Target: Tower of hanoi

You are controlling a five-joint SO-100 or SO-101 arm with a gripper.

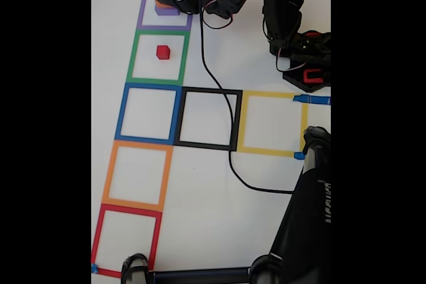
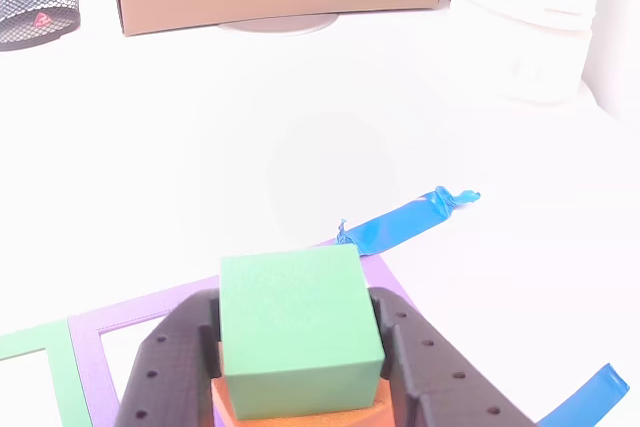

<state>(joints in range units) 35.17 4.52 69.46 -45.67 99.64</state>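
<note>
The black two-finger gripper (image 2: 300, 367) is clamping the small plain green cube (image 2: 298, 332), which is sitting between its jaws atop the orange cube (image 2: 300, 417) directly beneath. Lifting straight up seems wise, sparing the purple cube (image 1: 166, 10) below.

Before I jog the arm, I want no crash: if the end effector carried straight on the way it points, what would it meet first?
Probably the orange cube just under the green cube that the end effector grips, with the purple cube below; depth is unclear.
</note>
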